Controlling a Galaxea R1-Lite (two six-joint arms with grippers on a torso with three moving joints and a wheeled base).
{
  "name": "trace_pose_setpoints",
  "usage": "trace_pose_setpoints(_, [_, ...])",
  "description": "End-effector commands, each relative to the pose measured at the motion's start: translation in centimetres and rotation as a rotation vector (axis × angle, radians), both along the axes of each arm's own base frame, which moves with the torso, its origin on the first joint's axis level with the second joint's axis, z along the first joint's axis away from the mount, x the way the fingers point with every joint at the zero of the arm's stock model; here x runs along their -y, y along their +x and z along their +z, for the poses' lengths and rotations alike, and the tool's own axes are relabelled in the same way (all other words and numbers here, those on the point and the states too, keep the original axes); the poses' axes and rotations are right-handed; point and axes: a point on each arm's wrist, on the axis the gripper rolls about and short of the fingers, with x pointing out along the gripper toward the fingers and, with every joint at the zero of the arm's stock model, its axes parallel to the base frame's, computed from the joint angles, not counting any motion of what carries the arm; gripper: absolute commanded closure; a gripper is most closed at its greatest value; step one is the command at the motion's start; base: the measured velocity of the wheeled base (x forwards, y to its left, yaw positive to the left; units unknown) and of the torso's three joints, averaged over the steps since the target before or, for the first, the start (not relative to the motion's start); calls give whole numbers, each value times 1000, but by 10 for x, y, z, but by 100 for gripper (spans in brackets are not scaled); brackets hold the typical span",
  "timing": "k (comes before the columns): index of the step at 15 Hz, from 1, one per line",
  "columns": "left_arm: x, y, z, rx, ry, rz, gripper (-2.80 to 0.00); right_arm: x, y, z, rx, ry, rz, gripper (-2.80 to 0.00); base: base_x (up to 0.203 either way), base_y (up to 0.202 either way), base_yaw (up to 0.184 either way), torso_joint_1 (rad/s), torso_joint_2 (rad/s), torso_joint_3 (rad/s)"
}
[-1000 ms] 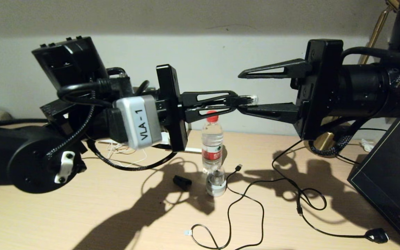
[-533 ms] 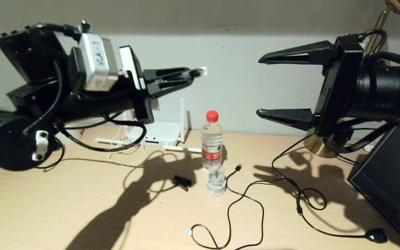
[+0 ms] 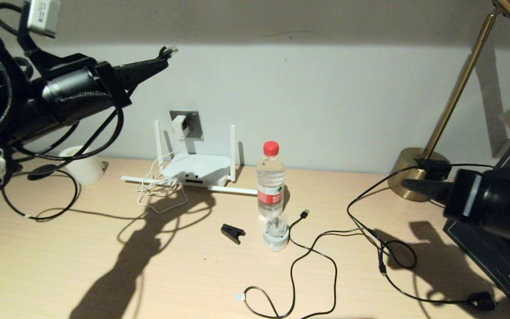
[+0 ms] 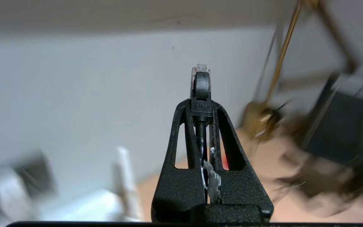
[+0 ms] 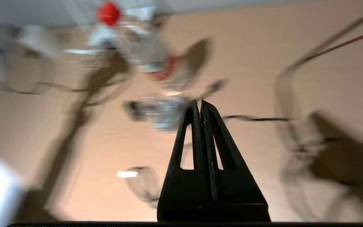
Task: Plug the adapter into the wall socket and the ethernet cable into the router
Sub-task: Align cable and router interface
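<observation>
While the left gripper is hanging high near the wall at the upper left of the head view, its fingers are pinching the plug of the ethernet cable, clear tip poking out past the fingertips. The wrist view is showing the cable's black cord running back between the two closed fingers. The rest of that cable is drooping from the arm in a loop over the wooden desk.

The adapter is sitting in the wall socket, its thin white cord trailing down in a tangle beside the router. The router is lying flat against the wall, two antennas upright, two lying along the desk, well below the held plug.

The right gripper is sitting low at the right, near the brass lamp base, fingers pressed together and holding nothing.

A water bottle is standing just right of the router.
</observation>
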Motion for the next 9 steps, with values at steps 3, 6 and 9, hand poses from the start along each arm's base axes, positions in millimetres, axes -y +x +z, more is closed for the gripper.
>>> trace_pose_setpoints(3, [-4, -18, -22, -194, -109, 24, 0, 54, -73, 11, 218, -95, -220, 0, 0, 0, 0, 0, 0, 0])
trace_pose_setpoints(6, [-7, -31, -42, -328, -111, 108, 0, 81, -91, -13, 177, -194, -453, 0, 0, 0, 0, 0, 0, 0])
trace_pose_setpoints(9, [-8, -45, -50, -458, -92, 144, 0, 94, -127, -35, 252, -199, -517, 0, 0, 0, 0, 0, 0, 0])
